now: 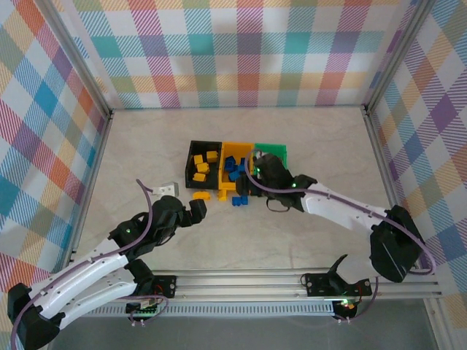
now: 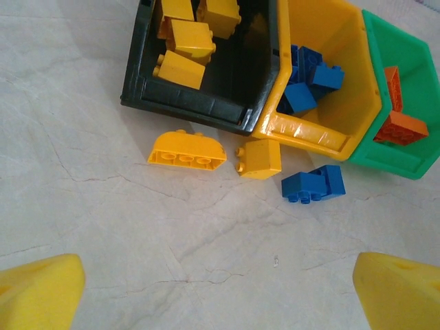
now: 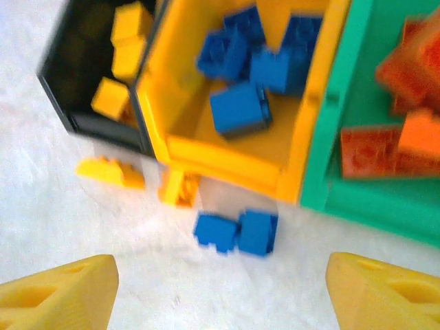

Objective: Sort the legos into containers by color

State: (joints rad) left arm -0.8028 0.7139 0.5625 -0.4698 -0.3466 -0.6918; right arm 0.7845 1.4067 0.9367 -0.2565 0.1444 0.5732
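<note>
Three joined containers stand mid-table: black (image 1: 191,164) with yellow legos (image 2: 185,38), yellow (image 2: 302,134) with blue legos (image 3: 239,108), green (image 3: 357,199) with orange-red legos (image 3: 375,152). On the table in front of them lie a flat yellow lego (image 2: 187,150), a yellow cube lego (image 2: 259,159) and two blue legos (image 2: 314,183). My left gripper (image 2: 220,289) hangs open, short of the loose legos, with nothing between its fingers. Over the yellow and green containers' front edge, my right gripper (image 3: 220,289) is open and empty, the blue legos (image 3: 237,232) just beyond its fingertips.
A small grey camera mount sits left of the black container, on my left arm. Metal frame posts and checkered walls close in the table on three sides. Bare tabletop spreads around the containers.
</note>
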